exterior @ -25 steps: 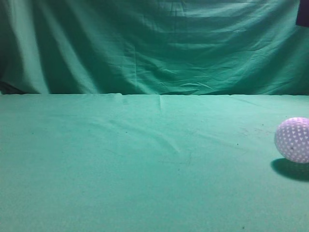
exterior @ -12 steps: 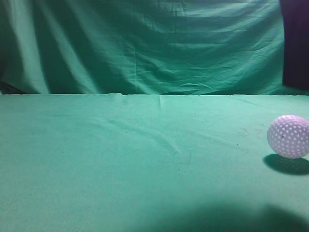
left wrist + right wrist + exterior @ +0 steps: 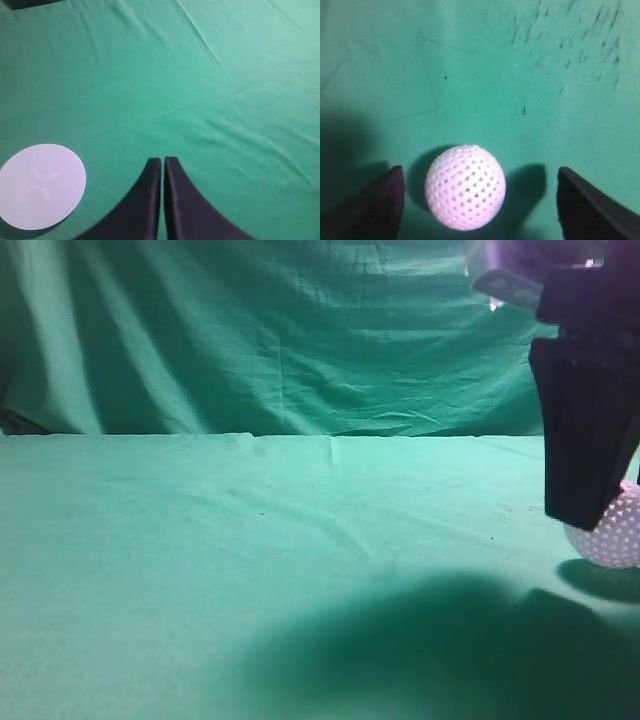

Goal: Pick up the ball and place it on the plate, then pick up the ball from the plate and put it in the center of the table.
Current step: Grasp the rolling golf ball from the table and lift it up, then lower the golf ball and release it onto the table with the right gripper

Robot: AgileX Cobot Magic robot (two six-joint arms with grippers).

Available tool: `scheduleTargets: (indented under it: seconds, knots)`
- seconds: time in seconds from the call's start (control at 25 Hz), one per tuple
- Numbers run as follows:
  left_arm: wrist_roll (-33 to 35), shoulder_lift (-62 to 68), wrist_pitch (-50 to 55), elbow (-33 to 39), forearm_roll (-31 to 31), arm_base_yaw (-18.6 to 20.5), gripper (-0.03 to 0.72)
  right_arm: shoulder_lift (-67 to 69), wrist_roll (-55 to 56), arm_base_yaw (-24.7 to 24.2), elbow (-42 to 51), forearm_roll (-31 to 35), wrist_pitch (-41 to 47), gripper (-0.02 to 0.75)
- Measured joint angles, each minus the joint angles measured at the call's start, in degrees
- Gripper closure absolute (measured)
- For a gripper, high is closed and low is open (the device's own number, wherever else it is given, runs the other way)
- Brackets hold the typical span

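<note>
The white dimpled ball [image 3: 465,187] rests on the green table [image 3: 470,65], between the two black jaws of my right gripper [image 3: 480,175]. The jaws are wide apart and clear of the ball on both sides. In the exterior view the right gripper [image 3: 585,505] hangs at the far right and partly covers the ball [image 3: 615,535]. My left gripper [image 3: 163,161] is shut and empty above bare cloth. The round white plate [image 3: 40,186] lies flat to its left. The plate does not show in the exterior view.
A draped green backdrop [image 3: 280,330] rises behind the table [image 3: 250,560]. A broad shadow [image 3: 430,650] lies on the front of the cloth. The ball is close to the right edge of the exterior view.
My right gripper has come down into the exterior view from the top right and now stands over the ball. Its shadow has spread across the front of the table.
</note>
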Motion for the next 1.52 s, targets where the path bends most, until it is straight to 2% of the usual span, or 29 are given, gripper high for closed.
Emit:
scheduleTargets:
  seconds: [0.08, 0.12, 0.16, 0.2, 0.36, 0.56, 0.72, 1.08, 1.24, 1.52]
  knots:
    - [0.00, 0.00, 0.00, 0.00, 0.00, 0.00, 0.688, 0.90, -0.21, 0.00, 0.00, 0.11, -0.40, 0.156]
    - [0.00, 0.00, 0.00, 0.00, 0.00, 0.00, 0.688, 1.15, -0.50, 0.00, 0.00, 0.22, -0.70, 0.211]
    - [0.00, 0.00, 0.00, 0.00, 0.00, 0.00, 0.688, 1.41, -1.17, 0.00, -0.10, 0.22, -1.11, 0.214]
    - [0.00, 0.00, 0.00, 0.00, 0.00, 0.00, 0.688, 1.49, -1.70, 0.00, -0.09, 0.22, -1.50, 0.269]
    - [0.00, 0.00, 0.00, 0.00, 0.00, 0.00, 0.688, 1.77, -2.44, 0.00, -0.09, 0.22, -1.83, 0.403]
    - [0.00, 0.00, 0.00, 0.00, 0.00, 0.00, 0.688, 1.77, -2.54, 0.00, -0.35, 0.22, -1.66, 0.395]
    - [0.00, 0.00, 0.00, 0.00, 0.00, 0.00, 0.688, 2.09, -2.64, 0.00, -5.42, 0.22, 1.53, 0.395]
    - [0.00, 0.00, 0.00, 0.00, -1.85, 0.00, 0.688, 7.18, -1.39, 0.47, -33.06, 1.17, 8.15, 0.395]
    - [0.00, 0.00, 0.00, 0.00, -1.85, 0.00, 0.688, 15.39, -1.26, 3.73, -44.23, 0.94, 11.21, 0.395]
    - [0.00, 0.00, -0.23, 0.00, -1.85, 0.00, 0.688, 32.43, -1.22, 10.21, -58.16, 0.22, 13.50, 0.395]
